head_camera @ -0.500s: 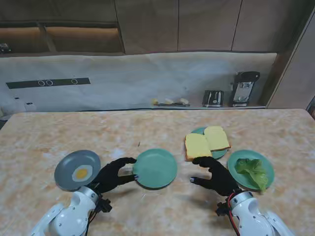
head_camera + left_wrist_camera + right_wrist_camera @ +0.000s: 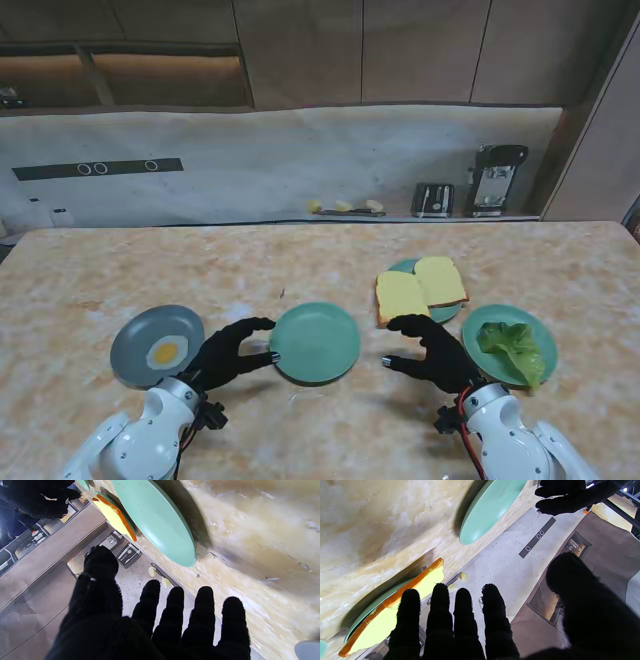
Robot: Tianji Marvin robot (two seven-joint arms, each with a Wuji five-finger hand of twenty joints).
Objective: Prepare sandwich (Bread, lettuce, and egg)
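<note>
Marble surface [image 2: 90, 270]: right robot hand [image 2: 432, 352] open, empty, just short of bread slice [image 2: 401, 296]; I'd risk shoving it off its plate [image 2: 402, 266].

Bare counter [image 2: 375, 385] between empty green plate [image 2: 316, 342] and bread plate [image 2: 445, 312].

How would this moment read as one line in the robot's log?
left hand: open by empty plate | right hand: open near bread | sandwich: unstarted
</note>
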